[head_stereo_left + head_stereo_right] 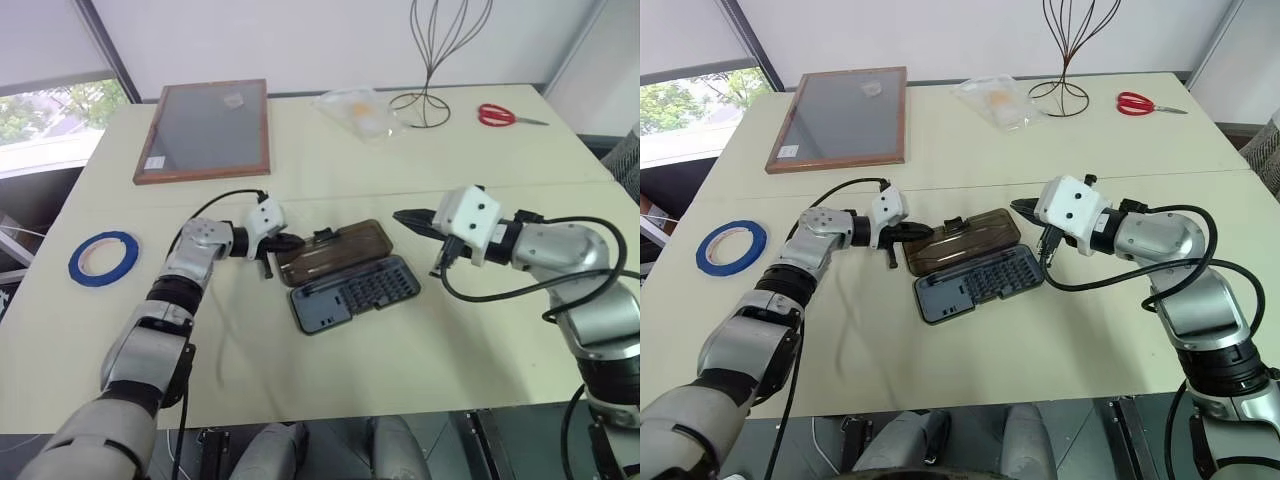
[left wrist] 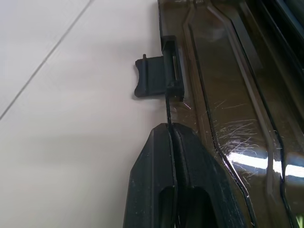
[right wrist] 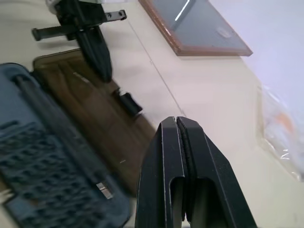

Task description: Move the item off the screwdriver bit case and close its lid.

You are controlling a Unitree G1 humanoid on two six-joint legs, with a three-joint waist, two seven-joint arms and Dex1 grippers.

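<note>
Screwdriver bit case (image 1: 355,295) lies open at tabletop (image 1: 420,380) centre, lid (image 1: 335,251) flat behind it. Left gripper (image 2: 169,128) pinches lid's edge beside latch clip (image 2: 154,78), presumably to drag and turn the open case. Right gripper (image 3: 179,124) hovers right of case, jaws shut, empty.

The screwdriver bit case (image 1: 355,294) lies open and flat near the middle of the table (image 1: 420,370), set at a slant to its edges. Its dark grey-blue tray holds rows of small bits. The smoky-brown lid (image 1: 335,251) is folded back toward the far edge, its black latch clip (image 2: 156,76) on the outer long side.
</note>
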